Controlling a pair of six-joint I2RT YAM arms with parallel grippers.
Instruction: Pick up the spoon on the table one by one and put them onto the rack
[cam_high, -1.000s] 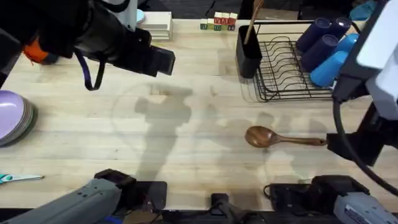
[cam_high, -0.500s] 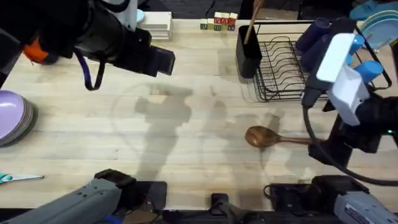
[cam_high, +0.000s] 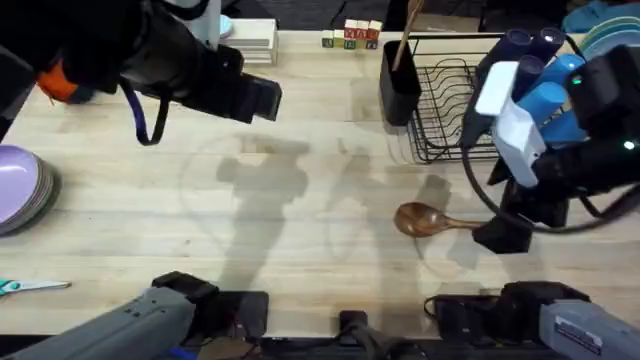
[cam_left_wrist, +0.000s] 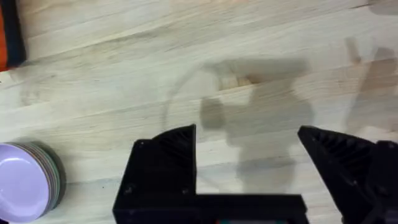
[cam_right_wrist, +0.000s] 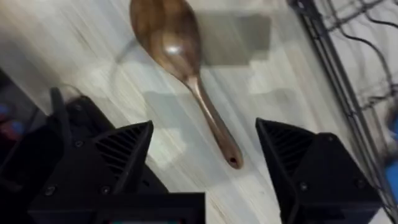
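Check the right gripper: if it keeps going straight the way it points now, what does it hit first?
Likely the dark spoon: its handle lies on the table between the open fingers of the right gripper, just ahead of them. Height above the table is hard to judge, so contact could be handle or tabletop.

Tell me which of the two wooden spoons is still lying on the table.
The darker reddish-brown spoon, lying flat on the table in front of the rack. The lighter spoon stands upright in the rack's black caddy.
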